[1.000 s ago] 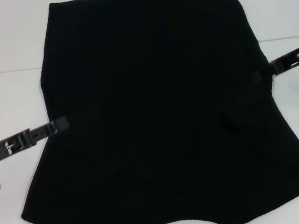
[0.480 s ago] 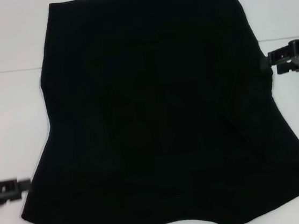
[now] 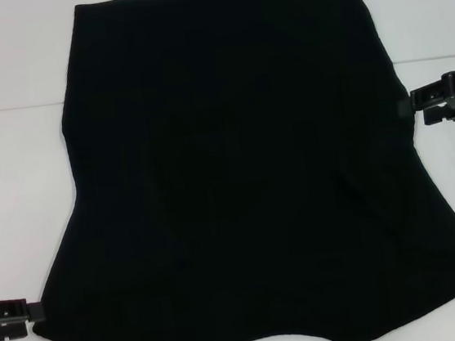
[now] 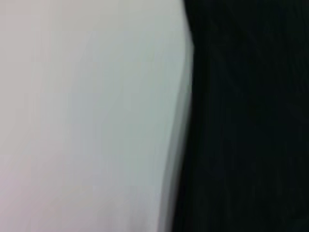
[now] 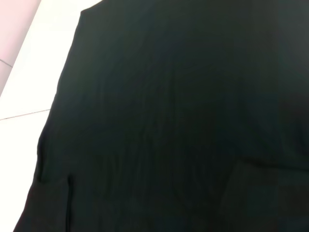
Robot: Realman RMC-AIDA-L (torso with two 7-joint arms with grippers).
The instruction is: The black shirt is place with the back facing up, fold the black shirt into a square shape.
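1 black shirt point(image 3: 240, 169) lay flat on white table point(image 3: 13, 162), filled most of it. Left gripper point(image 3: 31, 310) was at shirt's near left corner, tips touching cloth. Right gripper point(image 3: 414, 104) was at shirt's right edge. Both grippers were part open.

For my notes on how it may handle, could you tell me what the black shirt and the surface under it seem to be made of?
The black shirt looks like soft, matte knit fabric, perhaps cotton: it lies limp, with faint creases and no shine. The table looks like a smooth, hard white surface, possibly laminate, with a thin seam line across it; the exact material cannot be told.
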